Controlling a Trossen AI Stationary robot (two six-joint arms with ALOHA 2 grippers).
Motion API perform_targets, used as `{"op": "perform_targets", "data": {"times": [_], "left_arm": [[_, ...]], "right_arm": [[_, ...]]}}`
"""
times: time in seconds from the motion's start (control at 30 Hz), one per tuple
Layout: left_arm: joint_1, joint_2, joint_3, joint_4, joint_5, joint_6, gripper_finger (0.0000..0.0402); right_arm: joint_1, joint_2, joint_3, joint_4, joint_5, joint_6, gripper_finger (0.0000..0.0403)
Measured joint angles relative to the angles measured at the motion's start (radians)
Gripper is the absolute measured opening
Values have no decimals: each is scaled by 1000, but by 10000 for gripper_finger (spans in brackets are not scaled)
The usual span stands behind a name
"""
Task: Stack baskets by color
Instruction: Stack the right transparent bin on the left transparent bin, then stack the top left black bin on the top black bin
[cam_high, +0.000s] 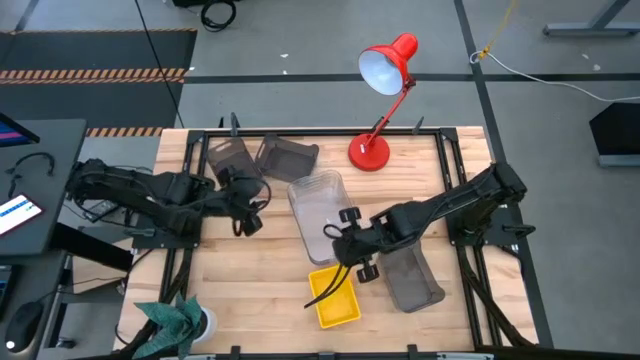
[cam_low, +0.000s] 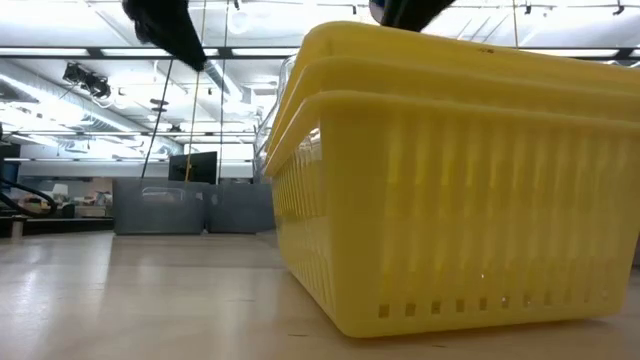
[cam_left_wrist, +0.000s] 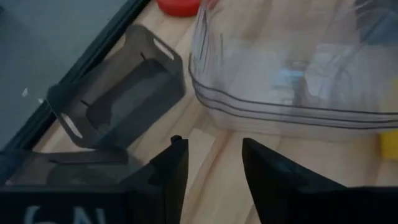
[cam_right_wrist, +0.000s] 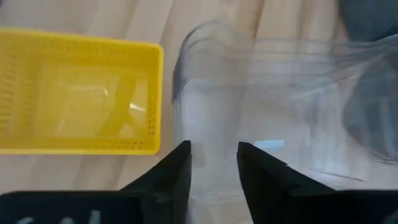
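A stack of clear baskets (cam_high: 318, 205) stands on its base mid-table, seen close in the left wrist view (cam_left_wrist: 292, 81) and right wrist view (cam_right_wrist: 280, 112). Nested yellow baskets (cam_high: 335, 297) sit near the front edge and fill the low view (cam_low: 450, 180). Two grey baskets (cam_high: 232, 155) (cam_high: 287, 155) lie at the far left; both are upright. Another grey basket (cam_high: 412, 280) lies at the right. My left gripper (cam_left_wrist: 211, 168) hangs open left of the clear stack. My right gripper (cam_right_wrist: 211, 165) is open over the clear stack's near end.
A red desk lamp stands with its base (cam_high: 368, 152) at the table's far edge, just behind the clear baskets. A dark frame rail (cam_high: 300, 130) runs round the table. Bare wood shows at the near left (cam_high: 250, 290).
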Motion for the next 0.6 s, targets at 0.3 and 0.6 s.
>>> {"op": "perform_targets", "data": {"times": [0.3,0.6], "left_arm": [[170,0,-223,302,232,84,145],[292,0,-257,281,257,2,155]], "right_arm": [[0,-92,0,-22,1,9,168],[22,-205,-128,-6,95,81,171]]}}
